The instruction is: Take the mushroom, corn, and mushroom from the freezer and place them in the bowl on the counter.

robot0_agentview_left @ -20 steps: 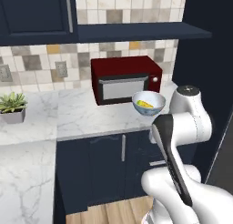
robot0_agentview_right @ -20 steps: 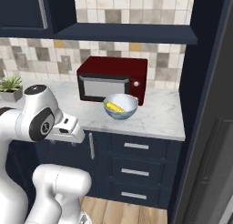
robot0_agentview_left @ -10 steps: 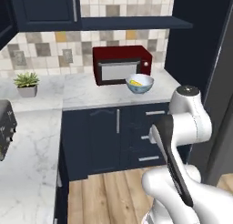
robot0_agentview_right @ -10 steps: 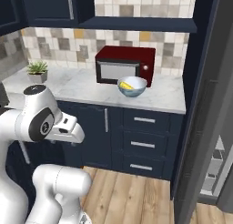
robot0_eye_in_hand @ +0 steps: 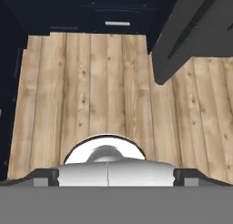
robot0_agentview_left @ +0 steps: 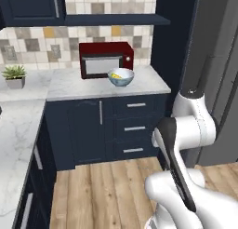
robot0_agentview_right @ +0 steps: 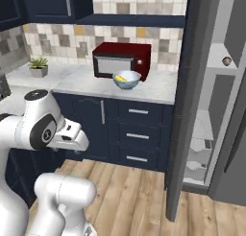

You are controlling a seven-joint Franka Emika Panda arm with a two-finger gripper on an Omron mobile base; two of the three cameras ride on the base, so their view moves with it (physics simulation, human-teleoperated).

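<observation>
Base now backed off the counter [robot0_agentview_left: 93, 86] — bowl [robot0_agentview_left: 121, 77] holds something yellow; open freezer [robot0_agentview_right: 211, 100] shows a mushroom [robot0_agentview_right: 227, 61]; gripper [robot0_eye_in_hand: 116, 175] spread wide, empty.

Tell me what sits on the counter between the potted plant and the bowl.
Bare marbled counter, in both base views. The red microwave stands just behind the bowl, right of the plant, nearer the wall.

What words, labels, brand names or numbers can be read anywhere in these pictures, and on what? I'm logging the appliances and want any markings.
None can be read.
The microwave: no brand or digits legible; its control strip is too small and blurred.
The freezer, bowl, drawers and wall tiles: no writing visible.
</observation>
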